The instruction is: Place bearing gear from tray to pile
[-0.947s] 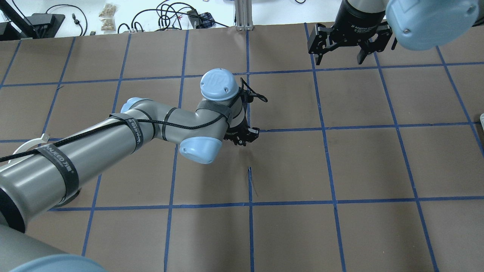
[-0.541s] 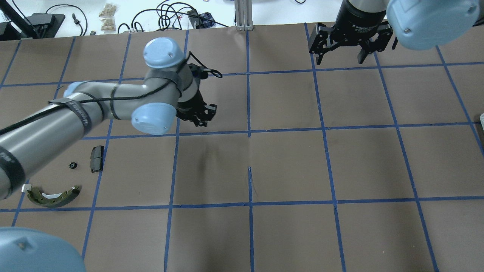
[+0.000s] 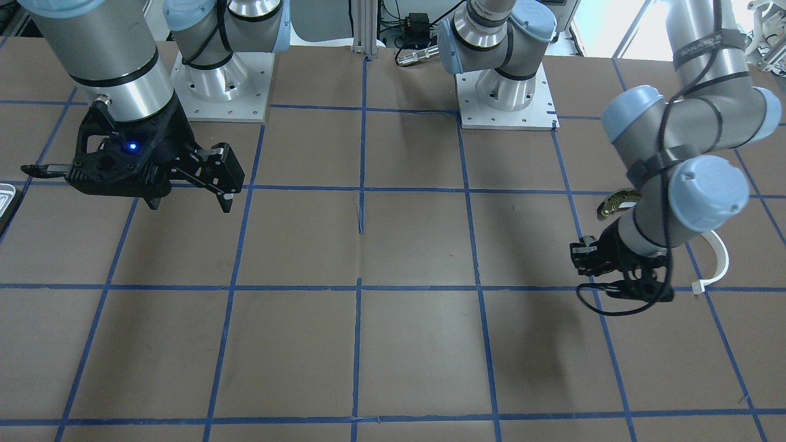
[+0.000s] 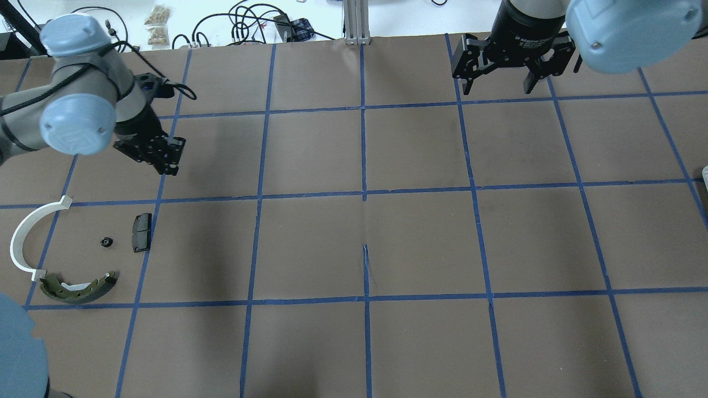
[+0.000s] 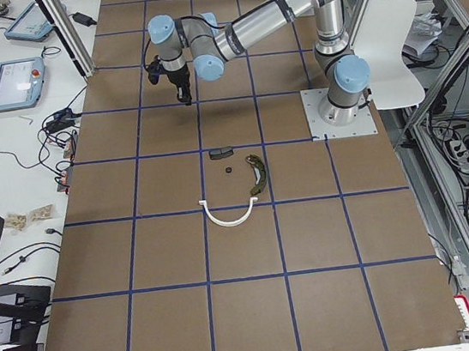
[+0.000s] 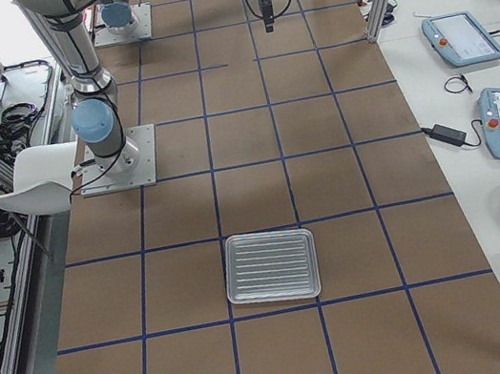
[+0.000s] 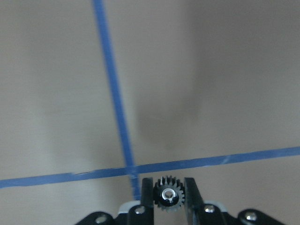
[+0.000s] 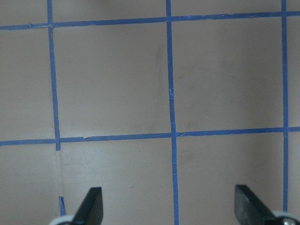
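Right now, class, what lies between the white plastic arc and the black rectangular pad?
A small black round part lies between the white arc and the black pad, touching neither, as the overhead view shows.

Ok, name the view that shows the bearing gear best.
Left wrist view: the bearing gear sits pinched between the fingers, teeth and bore clear. The exterior views show only the left gripper; the right wrist view, neither.

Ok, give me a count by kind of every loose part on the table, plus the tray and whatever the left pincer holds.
White plastic arc: 1
Olive brake shoe: 1
Black rectangular pad: 1
Small black round part: 1
Gear, gripped in the left pincer: 1
Tray: 1
Total: 6
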You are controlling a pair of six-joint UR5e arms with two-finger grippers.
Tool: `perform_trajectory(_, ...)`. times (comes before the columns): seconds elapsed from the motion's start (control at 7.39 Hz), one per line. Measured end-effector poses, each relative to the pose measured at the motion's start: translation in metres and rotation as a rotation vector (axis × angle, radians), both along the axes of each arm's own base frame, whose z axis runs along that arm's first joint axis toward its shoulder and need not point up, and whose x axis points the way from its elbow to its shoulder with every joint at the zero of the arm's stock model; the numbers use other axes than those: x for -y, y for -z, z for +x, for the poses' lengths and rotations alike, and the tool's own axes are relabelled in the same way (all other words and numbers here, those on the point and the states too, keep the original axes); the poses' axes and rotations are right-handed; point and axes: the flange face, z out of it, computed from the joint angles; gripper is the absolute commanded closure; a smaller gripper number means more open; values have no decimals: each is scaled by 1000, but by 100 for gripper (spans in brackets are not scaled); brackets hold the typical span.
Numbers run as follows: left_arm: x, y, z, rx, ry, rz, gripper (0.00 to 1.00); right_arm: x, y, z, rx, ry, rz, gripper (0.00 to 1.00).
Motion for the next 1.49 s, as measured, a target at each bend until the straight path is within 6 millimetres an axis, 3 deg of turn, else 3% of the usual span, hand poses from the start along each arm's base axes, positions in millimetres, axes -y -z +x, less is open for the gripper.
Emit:
perform_trajectory(0.27,-27,17,94,-24,-16,34,100,0,0,0,1,1,-1,0)
perform_trajectory(0.41,-42,31,132,-35,-33,37,100,0,0,1,2,1,-1,0)
perform_trajectory(0.54,-57,44,159,-43,-58,40,100,0,0,0,1,1,-1,0)
perform_trajectory(0.81,-77,66,174,-62,-76,58,100,0,0,1,1,1,-2,0)
perform_trajectory(1.35,-86,88,171,-77,-58,72,100,1,-2,1,1,-1,-16,0)
perform_trajectory(1.49,-86,90,172,-75,-52,68,95,1,-2,0,1,-1,-17,0)
